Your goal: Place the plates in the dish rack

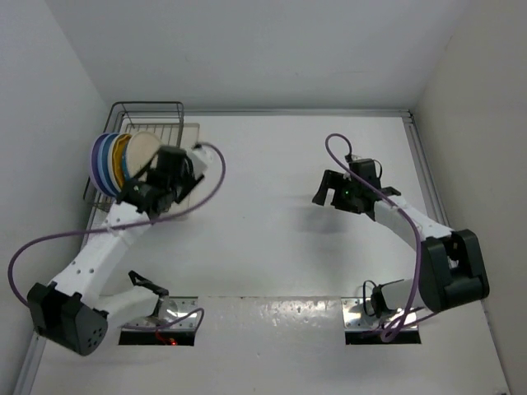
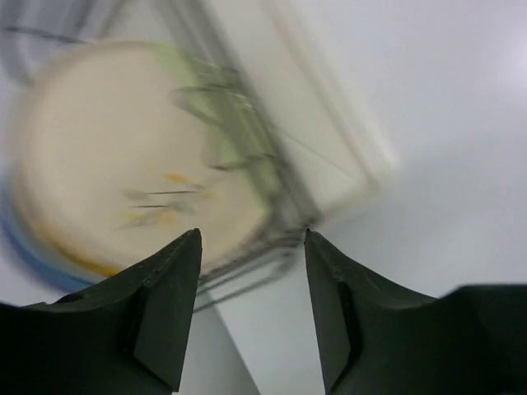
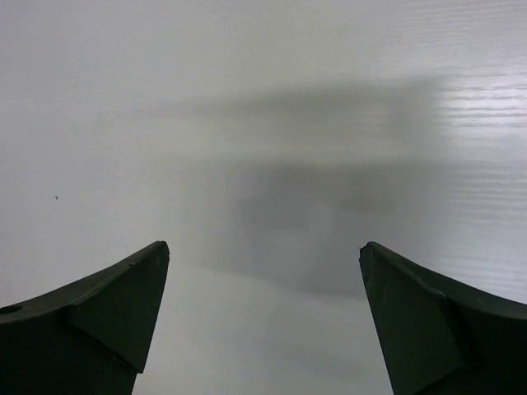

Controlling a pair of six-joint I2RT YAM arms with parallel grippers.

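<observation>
Far left, dark wire dish rack (image 1: 148, 104): round cream plate (image 1: 142, 149) upright, seemingly just beside left gripper (image 2: 251, 234). Well apart: right gripper (image 3: 263, 247); both spread, empty.

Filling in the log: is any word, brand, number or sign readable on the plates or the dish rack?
None readable.
Cream plate: small yellow and green marks, too blurred to tell whether any is lettering.
Dish rack: no label visible.
</observation>
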